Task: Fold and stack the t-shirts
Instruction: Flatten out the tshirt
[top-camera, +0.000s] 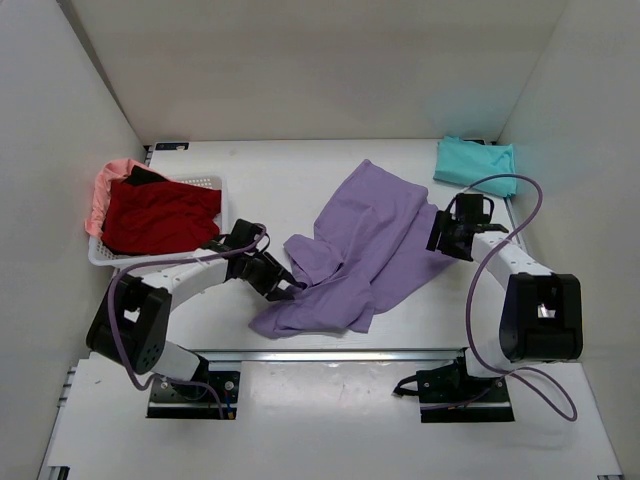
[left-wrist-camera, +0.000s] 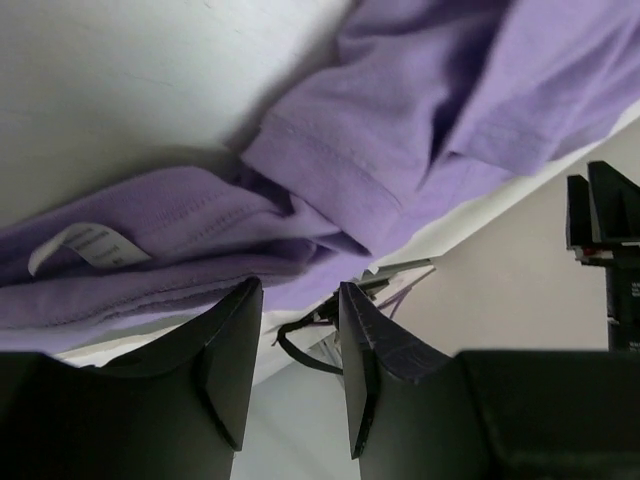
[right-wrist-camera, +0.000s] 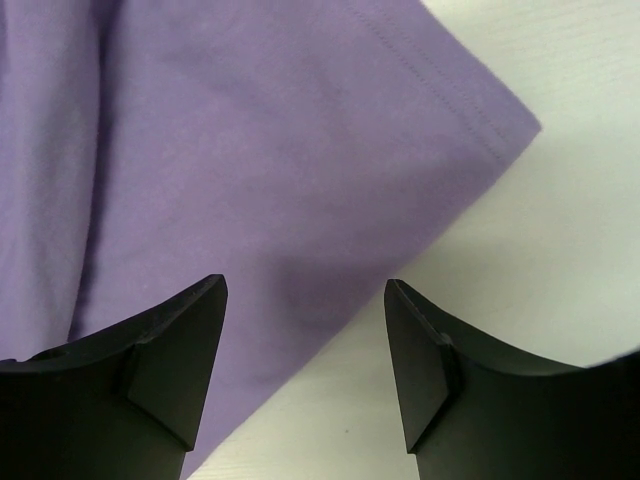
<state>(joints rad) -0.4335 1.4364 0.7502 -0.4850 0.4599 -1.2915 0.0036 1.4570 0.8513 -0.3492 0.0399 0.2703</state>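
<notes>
Four t-shirts show from above: one lavender shirt (top-camera: 360, 240) mid-frame between the left gripper (top-camera: 285, 288) and right gripper (top-camera: 440, 235), both released, one teal shirt (top-camera: 474, 162) upper right, one red shirt (top-camera: 160, 215) and one salmon shirt (top-camera: 105, 185) in the basket (top-camera: 215, 182) at left, while only the left wrist view shows a white label (left-wrist-camera: 88, 245).

Left end effector (left-wrist-camera: 297, 290) gapes narrowly, right end effector (right-wrist-camera: 305, 285) widely.

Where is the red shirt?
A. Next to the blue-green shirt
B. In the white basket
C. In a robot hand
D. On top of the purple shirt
B: the red shirt lies bunched up in the white basket at the left side of the table, beside the left arm.
</notes>
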